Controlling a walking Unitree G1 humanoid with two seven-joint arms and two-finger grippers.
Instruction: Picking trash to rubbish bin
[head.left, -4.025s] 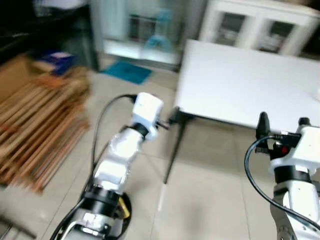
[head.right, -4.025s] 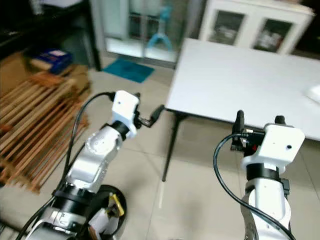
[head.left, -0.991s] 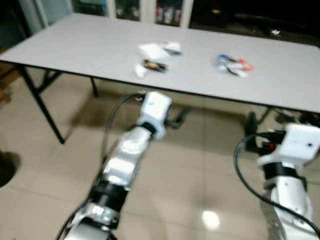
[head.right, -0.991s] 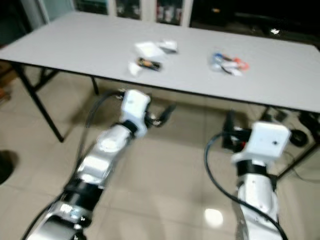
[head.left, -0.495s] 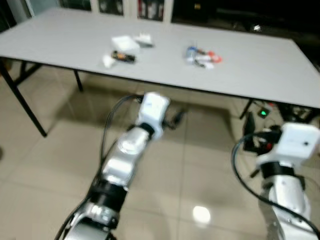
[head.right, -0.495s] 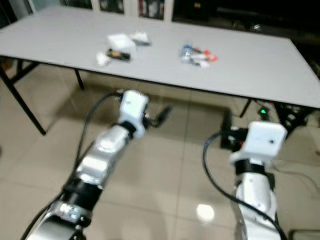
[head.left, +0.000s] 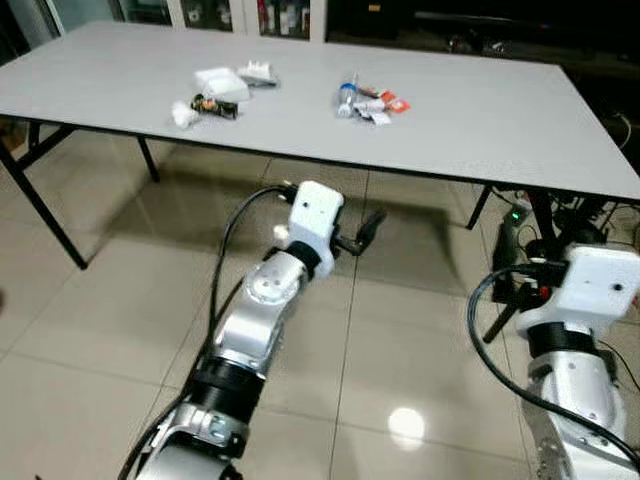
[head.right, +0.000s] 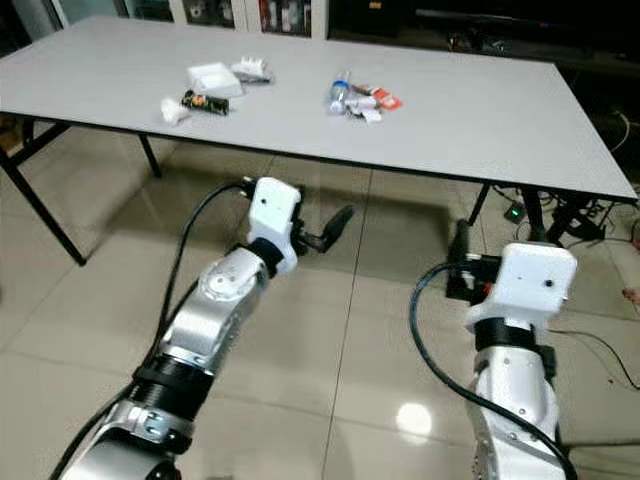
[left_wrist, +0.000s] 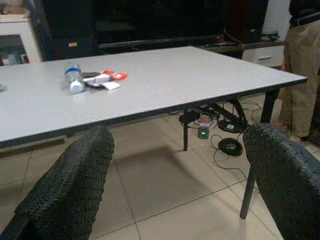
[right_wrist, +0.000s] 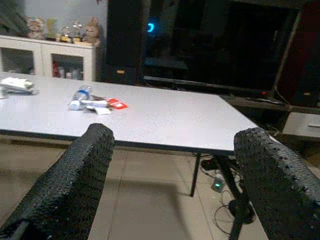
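Left pincer (head.left: 368, 226) spread wide and empty, held out low over the tiled floor short of the long pale grey desk (head.left: 520, 120); right pincer (head.right: 460, 245) likewise spread and empty, higher and further right. Up on the desk, going left to right: a cluster of crumpled white wrappers with a dark packet (head.left: 212, 92), then a small clear plastic bottle lying among red-and-white scraps (head.left: 362, 100). Bottle heap straight ahead of and above the left pincer, so probably that arm's reach, once closer.

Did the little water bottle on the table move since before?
No. The water bottle still lies beside the red wrapper on the table; it only looks shifted because the camera turned.
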